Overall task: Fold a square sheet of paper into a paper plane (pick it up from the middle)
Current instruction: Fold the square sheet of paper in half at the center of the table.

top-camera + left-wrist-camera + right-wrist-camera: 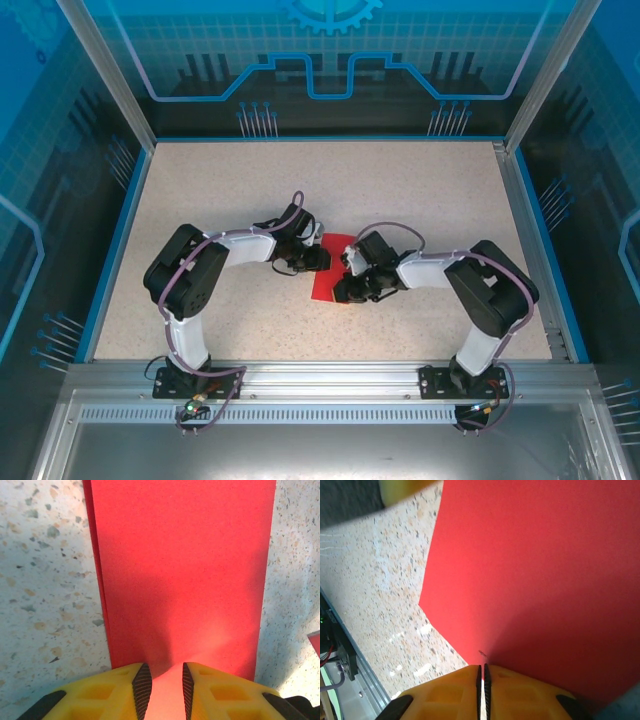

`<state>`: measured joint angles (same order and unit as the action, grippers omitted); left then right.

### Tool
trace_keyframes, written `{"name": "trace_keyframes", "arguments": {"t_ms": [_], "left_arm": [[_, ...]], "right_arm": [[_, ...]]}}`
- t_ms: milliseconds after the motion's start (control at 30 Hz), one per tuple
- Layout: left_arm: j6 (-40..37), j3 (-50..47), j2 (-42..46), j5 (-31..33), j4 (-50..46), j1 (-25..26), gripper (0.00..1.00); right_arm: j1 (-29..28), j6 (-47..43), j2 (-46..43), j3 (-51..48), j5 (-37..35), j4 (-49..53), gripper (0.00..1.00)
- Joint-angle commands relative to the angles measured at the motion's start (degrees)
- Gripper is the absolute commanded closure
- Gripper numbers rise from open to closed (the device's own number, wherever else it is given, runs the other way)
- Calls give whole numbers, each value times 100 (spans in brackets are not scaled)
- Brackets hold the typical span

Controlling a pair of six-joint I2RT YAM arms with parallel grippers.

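The square sheet of paper (pixel 327 284) is bright red and lies creased narrower at the table's middle, between both grippers. In the left wrist view it is a long strip (pixel 185 570) with a doubled left edge. My left gripper (pixel 162 674) stands over the strip's near end, jaws apart, with the paper bulging up into the gap. In the right wrist view the sheet (pixel 535 570) shows a slanted corner, and my right gripper (pixel 482 670) is nearly closed at its near edge. From above, the left gripper (pixel 318 258) and right gripper (pixel 348 283) almost meet. The paper plane is out of view.
The speckled beige tabletop (pixel 420 190) has a blue rim and aluminium posts around it. Transparent blue walls enclose the cell. A small red corner (pixel 315 641) shows at the right edge of the left wrist view. Free room lies towards the far side.
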<state>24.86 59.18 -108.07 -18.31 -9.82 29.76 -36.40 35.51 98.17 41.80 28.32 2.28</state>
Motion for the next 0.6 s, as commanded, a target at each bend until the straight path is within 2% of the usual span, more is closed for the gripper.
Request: {"name": "trace_keyframes", "arguments": {"t_ms": [0,200,567], "left_arm": [[-262,-361,-489,960,-1199,-241,69],[-211,-337,-378,866,-1253,-236,69],[-44,98,165,362,-1444,-237,66]], "right_arm": [[58,-141,-211,-515,-181,767,87],[284,-224,-618,-661,-232,924,87],[561,156,-990,384,90,670,86]]}}
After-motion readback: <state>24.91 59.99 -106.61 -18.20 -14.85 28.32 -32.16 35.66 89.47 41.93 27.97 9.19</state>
